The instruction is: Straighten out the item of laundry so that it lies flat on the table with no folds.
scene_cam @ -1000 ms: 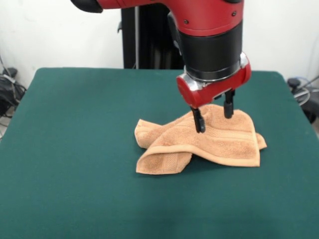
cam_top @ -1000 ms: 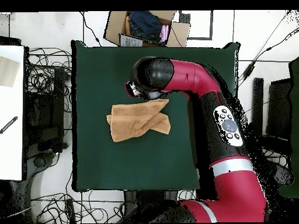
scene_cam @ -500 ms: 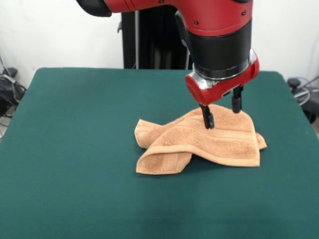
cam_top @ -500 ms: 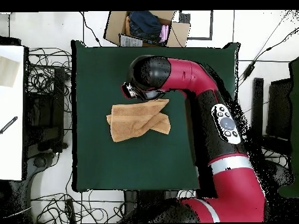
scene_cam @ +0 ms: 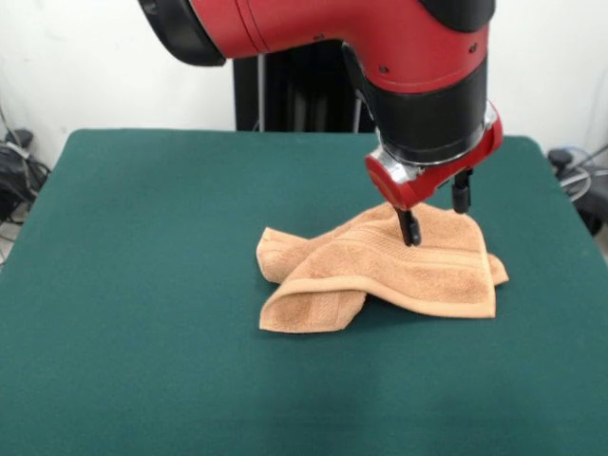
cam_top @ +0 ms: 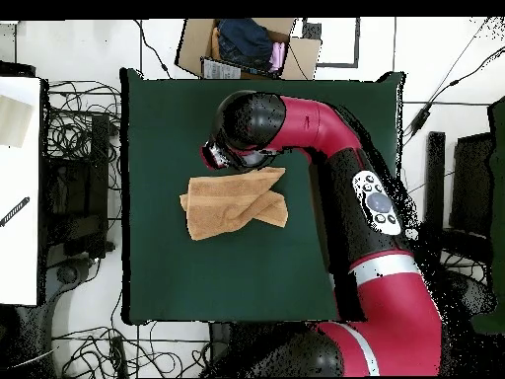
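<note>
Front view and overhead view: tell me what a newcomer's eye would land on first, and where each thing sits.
The big red and black arm dominates, coming down from the top of the front view with its gripper open, fingers spread over the towel's near right edge. Below it, the orange-tan towel lies crumpled and folded over itself near the middle of the dark green table.
</note>
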`<state>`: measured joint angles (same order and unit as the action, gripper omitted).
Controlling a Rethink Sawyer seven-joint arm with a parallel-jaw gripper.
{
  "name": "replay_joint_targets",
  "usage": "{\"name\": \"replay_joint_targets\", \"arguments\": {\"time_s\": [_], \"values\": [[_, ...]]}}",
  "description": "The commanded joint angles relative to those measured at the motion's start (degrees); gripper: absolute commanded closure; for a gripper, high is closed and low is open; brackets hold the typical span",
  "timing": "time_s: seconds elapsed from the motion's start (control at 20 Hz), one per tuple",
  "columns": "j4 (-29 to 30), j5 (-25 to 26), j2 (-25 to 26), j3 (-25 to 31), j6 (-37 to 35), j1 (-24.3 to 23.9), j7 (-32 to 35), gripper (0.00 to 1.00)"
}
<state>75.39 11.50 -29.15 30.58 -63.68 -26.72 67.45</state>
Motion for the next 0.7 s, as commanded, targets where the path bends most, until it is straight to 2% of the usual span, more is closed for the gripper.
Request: {"name": "replay_joint_targets", "arguments": {"time_s": [0.05,0.7], "values": [[-0.5,3.6,2.0,5.2,-4.7,-1.5,-14.7,0.00],[-2.3,5.8,3.3,7.4,-5.3,-2.4,-14.8,0.00]]}}
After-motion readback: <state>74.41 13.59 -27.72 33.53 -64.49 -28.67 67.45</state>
